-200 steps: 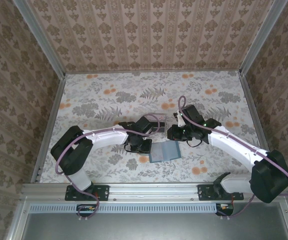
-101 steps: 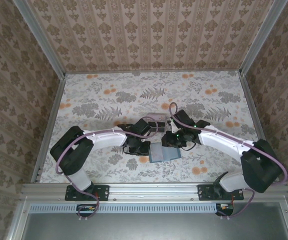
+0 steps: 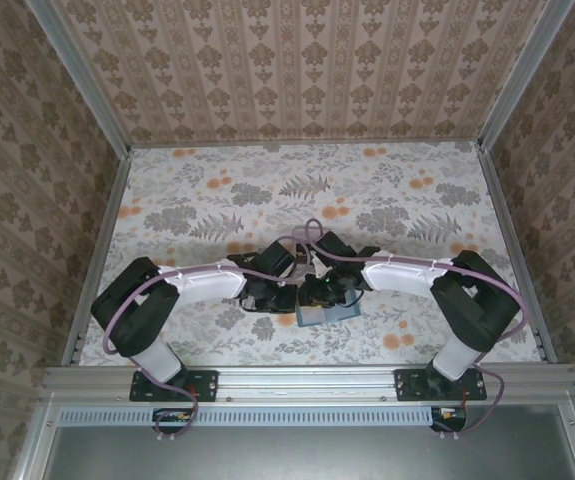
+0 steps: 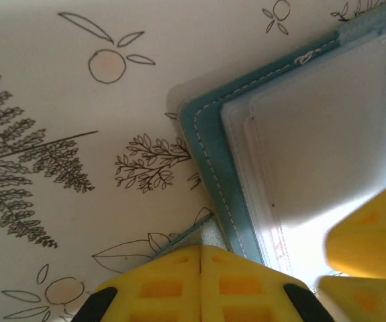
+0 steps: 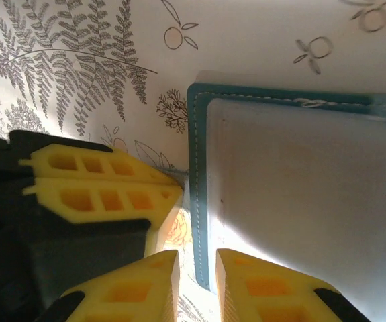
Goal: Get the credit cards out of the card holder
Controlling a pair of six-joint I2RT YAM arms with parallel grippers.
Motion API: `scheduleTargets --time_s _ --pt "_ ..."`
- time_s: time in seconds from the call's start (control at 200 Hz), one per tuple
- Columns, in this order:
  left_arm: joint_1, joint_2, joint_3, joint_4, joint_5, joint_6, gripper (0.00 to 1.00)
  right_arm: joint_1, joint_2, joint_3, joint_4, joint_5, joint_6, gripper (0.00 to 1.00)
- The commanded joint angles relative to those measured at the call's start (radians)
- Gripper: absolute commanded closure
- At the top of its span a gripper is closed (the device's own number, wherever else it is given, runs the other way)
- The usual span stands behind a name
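The card holder lies flat on the floral table, in the middle from left to right and close to the near edge. It sits to the right of the left gripper and partly beneath the right one. The wrist views show a teal border with pale stitching framing pale layers, one stepped inside the other. Whether these are credit cards or pocket sleeves cannot be told.

The left gripper sits at the holder's left edge with its yellow fingers pressed together. A thin teal sliver from the holder's corner runs into the seam between them, so it appears to pinch that edge.

The right gripper comes in from the right, just beside the left one. Its fingers are slightly spread, and the holder's stitched border lies in the narrow gap. Whether the fingers touch it cannot be told.
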Motion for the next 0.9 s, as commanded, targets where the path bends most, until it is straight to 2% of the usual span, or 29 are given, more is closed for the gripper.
scheduleTargets --time_s 0.0,0.18,0.575,0.74,0.895 --pt "0.01 -0.01 -0.036 -0.047 -0.011 -0.014 0.92 0.008 0.04 0.028 0.053 -0.033 0.033 0.77" --pt "0.015 -0.012 -0.039 -0.046 -0.01 -0.012 0.92 0.008 0.068 0.05 -0.047 0.066 -0.007 0.76" --pt "0.02 0.004 -0.016 -0.066 0.003 0.009 0.92 0.024 0.013 0.128 -0.33 0.311 -0.094 0.64" --pt "0.019 0.011 -0.001 -0.076 0.007 0.014 0.92 0.058 0.008 0.192 -0.464 0.451 -0.117 0.53" --pt "0.02 0.012 0.008 -0.088 0.009 0.018 0.92 0.074 0.004 0.218 -0.535 0.518 -0.127 0.52"
